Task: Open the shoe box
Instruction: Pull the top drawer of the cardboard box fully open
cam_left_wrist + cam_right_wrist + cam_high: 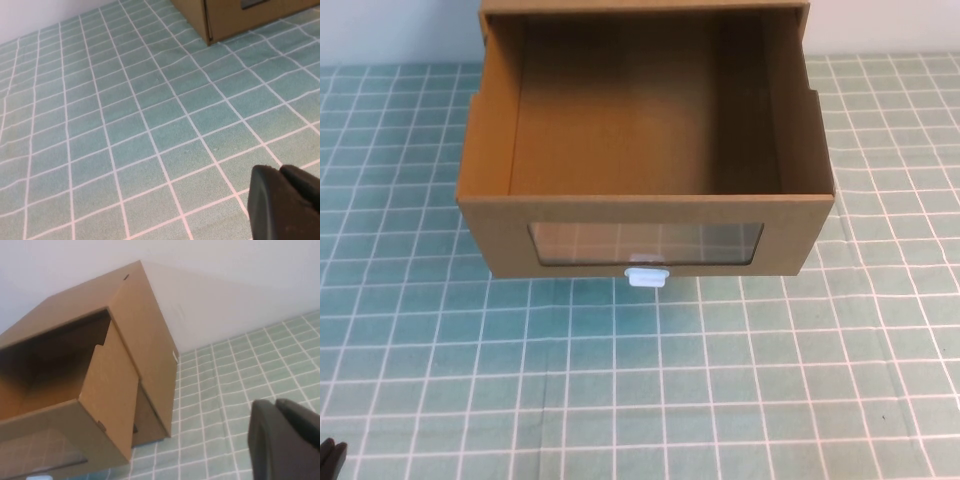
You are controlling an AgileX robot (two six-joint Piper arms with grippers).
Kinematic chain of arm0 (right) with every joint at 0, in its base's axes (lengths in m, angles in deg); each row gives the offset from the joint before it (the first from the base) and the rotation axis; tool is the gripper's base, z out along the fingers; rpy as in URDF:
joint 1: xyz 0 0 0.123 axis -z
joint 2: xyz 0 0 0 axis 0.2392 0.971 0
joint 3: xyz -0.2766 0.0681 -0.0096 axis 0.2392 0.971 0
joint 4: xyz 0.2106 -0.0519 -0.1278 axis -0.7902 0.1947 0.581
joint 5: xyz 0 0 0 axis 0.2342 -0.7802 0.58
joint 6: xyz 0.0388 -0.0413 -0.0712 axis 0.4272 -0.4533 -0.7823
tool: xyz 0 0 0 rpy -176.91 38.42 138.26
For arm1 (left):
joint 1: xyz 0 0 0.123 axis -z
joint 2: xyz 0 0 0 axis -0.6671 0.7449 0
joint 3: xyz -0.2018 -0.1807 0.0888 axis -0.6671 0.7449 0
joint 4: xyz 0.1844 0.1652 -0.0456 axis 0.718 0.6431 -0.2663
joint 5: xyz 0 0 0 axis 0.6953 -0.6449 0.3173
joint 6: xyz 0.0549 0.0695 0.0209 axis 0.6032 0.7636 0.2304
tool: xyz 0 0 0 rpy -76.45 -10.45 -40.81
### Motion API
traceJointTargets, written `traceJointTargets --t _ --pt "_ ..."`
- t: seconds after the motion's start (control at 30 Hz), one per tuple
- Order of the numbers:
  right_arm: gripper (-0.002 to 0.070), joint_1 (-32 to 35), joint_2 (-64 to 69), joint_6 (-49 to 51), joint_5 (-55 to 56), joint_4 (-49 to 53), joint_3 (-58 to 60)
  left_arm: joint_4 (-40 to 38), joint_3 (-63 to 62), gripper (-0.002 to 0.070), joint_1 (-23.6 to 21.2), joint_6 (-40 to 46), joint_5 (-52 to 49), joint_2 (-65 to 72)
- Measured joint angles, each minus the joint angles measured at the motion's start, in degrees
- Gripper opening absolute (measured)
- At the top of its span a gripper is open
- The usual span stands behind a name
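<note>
On mat (620, 380), shoe box (645, 215) open; L hand (281, 174) front-left, R hand (276, 409) right, closed.

I read this as a robotics lab bench rather than a home or a shop. The desk (740, 400) is covered by a teal mat (125, 125) ruled into white squares, the kind laid down for test work. A plain white wall (225, 290) closes it off at 12 o'clock. A single cardboard shoe box (500, 240) stands as a prop. The left gripper (280, 175) sits low near 7 o'clock. The right gripper (277, 412) is around 4 o'clock from the box.
</note>
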Motion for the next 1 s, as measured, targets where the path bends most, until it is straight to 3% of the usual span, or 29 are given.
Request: traceJointTargets --t 0.33,0.67,1.0 --pt "-0.0013 1.92 0.1 -1.8 21.18 -4.32 20.36 0.0 0.0 -0.0005 0.0 0.0 0.0 0.0" --pt "-0.0013 7.84 0.1 -40.18 17.61 -22.38 26.79 0.0 0.0 -0.0005 0.0 0.0 -0.05 0.0" --pt "-0.0013 14.29 0.1 -43.95 13.49 -23.32 26.79 0.0 0.0 -0.0005 0.0 0.0 -0.14 0.0"
